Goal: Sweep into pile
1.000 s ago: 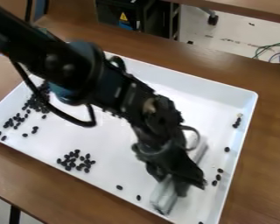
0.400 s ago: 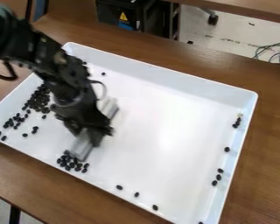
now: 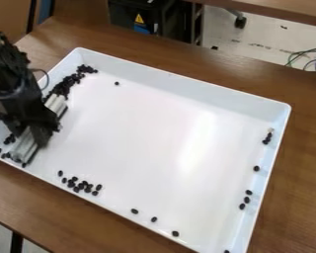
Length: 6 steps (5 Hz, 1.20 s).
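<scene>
Currently slopes steeply down at the left edge of the frame with the black arm (image 3: 4, 52), ending in the black gripper (image 3: 44, 129) low over the left part of the white tray (image 3: 187, 79). Holds the pale grey sweeper (image 3: 55, 105) clamped, laid aslant with one end toward the upper left and the other near the tray's lower-left wall. At the top of the frame, left of centre, carries a yellow triangular warning label (image 3: 139, 19) on a dark box (image 3: 124, 10), with a blue patch just under. In the tray, bunches dark beans (image 3: 63, 88) densely at upper left, beyond the sweeper's upper end; gathers more beside its lower end and in a loose cluster at lower left. Scatters others singly along the bottom and right walls.
</scene>
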### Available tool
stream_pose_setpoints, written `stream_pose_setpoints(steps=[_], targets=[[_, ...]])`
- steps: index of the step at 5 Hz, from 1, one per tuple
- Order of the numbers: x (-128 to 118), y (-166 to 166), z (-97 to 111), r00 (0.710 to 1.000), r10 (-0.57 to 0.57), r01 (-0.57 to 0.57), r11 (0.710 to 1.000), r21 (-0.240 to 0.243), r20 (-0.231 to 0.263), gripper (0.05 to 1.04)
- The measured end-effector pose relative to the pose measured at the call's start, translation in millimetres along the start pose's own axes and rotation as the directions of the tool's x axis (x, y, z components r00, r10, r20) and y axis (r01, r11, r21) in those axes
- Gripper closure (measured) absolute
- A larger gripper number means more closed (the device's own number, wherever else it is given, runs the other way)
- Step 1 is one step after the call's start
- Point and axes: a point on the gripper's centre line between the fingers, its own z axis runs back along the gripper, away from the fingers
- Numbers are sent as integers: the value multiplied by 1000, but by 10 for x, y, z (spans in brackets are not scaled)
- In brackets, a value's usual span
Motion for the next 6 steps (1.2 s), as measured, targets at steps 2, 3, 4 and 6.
stream_pose_setpoints(steps=[2,3,4,6], targets=[[238,-240,202,999,-42,43,999,-20,25,721],[306,-657,316,993,-105,109,992,-68,54,721],[392,-944,245,989,-139,144,985,-92,58,721],[378,-993,-85,994,-112,112,990,-90,4,672]])
